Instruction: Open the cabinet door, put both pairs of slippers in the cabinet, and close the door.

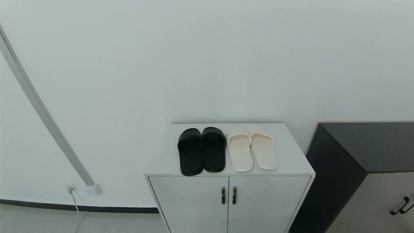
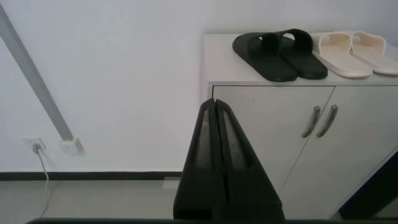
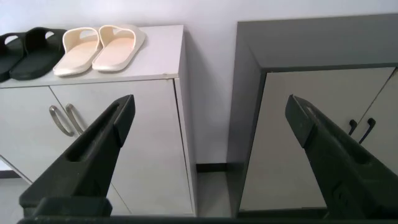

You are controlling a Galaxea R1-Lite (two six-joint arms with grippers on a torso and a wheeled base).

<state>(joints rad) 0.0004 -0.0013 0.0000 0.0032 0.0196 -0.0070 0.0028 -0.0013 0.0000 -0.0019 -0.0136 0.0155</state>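
White cabinet (image 1: 190,207), closed, two slipper pairs on top.
I log the black slippers (image 1: 201,151) at the top's front edge, left of centre, and the cream slippers (image 1: 252,149) just beside them toward the right edge. My left gripper (image 2: 215,106) has its fingers pressed together; my right gripper (image 3: 210,107) has them wide apart.

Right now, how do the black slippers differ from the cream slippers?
The black slippers are dark; the cream slippers are pale. The black slippers sit over the left door, the cream slippers over the right door. The black slippers' heels reach the front edge of the cabinet; the cream slippers stop short. Both pairs lie flat on top, toes to the wall.
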